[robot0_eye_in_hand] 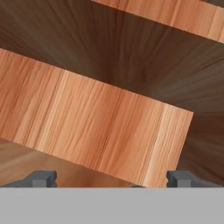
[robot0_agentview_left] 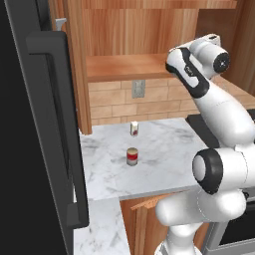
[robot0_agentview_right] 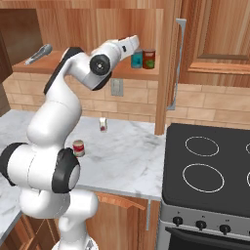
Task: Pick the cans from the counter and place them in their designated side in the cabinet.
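Your end effector (robot0_eye_in_hand: 111,179) sits up inside the cabinet (robot0_agentview_right: 73,29), fingers spread wide with nothing between them, facing bare wood panelling. On the cabinet shelf, the teal-blue can (robot0_agentview_right: 136,59) stands touching or just beside the dark red can (robot0_agentview_right: 149,58), right next to your wrist. The red can with the tan band (robot0_agentview_left: 131,156) waits on the surface (robot0_agentview_left: 164,149), below the shelf and nearer you than the small white container (robot0_agentview_left: 134,129).

Watch your exit: a sideways swing of the wrist could knock the teal-blue can over or off the shelf edge. Coming down, the shelf lip could catch the forearm. At the surface, a careless approach could tip the red can or bump the white container behind it.
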